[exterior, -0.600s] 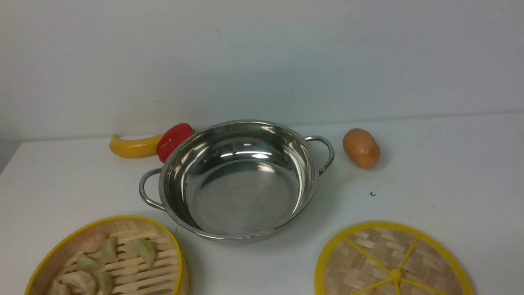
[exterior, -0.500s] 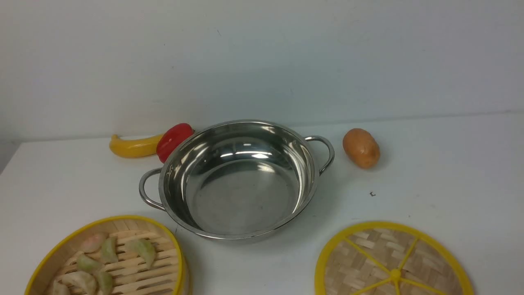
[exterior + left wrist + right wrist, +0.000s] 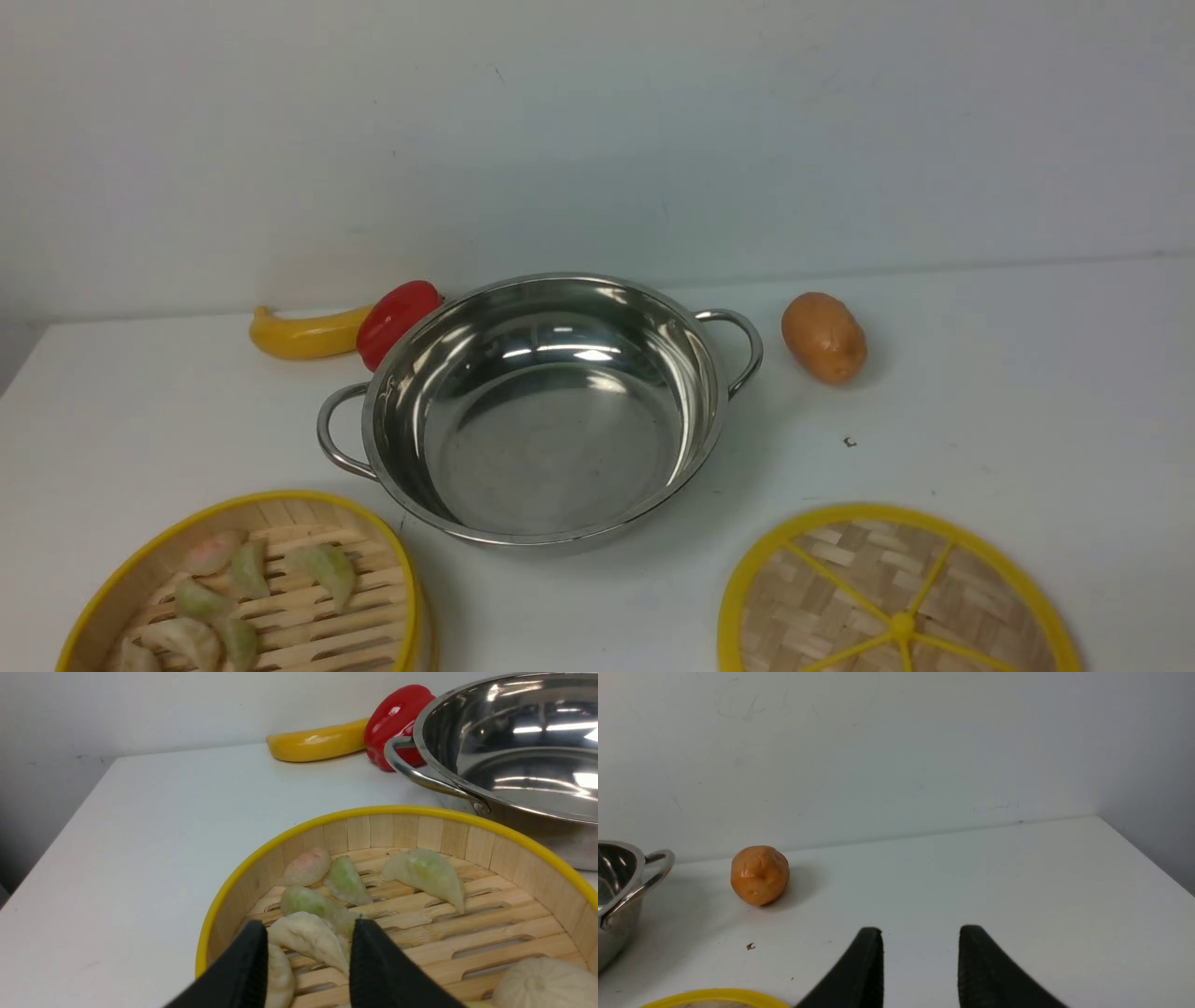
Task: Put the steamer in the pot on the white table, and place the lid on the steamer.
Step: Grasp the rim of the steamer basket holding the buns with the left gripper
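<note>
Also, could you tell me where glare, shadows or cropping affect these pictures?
Front view: glare streaks inside the pot, soft shadow right of the potato, steamer and lid cropped at the bottom edge. Left wrist view: bright glare on the pot. Right wrist view: even light, faint shadow beside the potato.

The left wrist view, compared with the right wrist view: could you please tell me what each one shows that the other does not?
Only the left wrist view: the steamer with its dumplings, the yellow banana, the red pepper, and the open left gripper over the steamer. Only the right wrist view: the potato, an edge of the lid, and the open right gripper. Both: the pot and the white table.
</note>
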`<state>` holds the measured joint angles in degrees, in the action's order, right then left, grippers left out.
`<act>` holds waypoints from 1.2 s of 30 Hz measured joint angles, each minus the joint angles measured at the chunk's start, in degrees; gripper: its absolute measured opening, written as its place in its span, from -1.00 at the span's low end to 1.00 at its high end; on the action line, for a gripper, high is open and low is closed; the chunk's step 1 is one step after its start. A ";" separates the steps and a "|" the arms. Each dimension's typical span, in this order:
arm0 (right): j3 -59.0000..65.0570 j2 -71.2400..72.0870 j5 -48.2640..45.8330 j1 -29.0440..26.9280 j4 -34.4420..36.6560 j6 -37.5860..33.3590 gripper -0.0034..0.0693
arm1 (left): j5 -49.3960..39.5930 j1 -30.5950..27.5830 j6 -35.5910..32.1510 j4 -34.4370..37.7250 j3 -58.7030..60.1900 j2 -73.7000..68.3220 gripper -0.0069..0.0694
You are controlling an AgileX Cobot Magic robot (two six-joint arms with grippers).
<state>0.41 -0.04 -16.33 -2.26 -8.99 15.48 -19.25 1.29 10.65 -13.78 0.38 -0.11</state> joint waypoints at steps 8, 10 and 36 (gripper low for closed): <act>0.00 0.00 -0.02 0.00 0.00 0.05 -0.24 | 0.24 0.00 0.55 0.95 0.00 0.00 -0.19; 0.00 0.00 0.06 0.00 0.01 0.14 -0.24 | 1.79 0.00 2.01 4.07 0.00 0.00 -0.19; -0.39 0.04 18.22 0.00 35.44 18.80 -0.24 | 33.97 0.00 12.66 29.07 -2.22 0.13 -0.19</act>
<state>0.03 0.00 1.90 -2.26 26.45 34.28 14.73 1.29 23.31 15.29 -1.84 0.02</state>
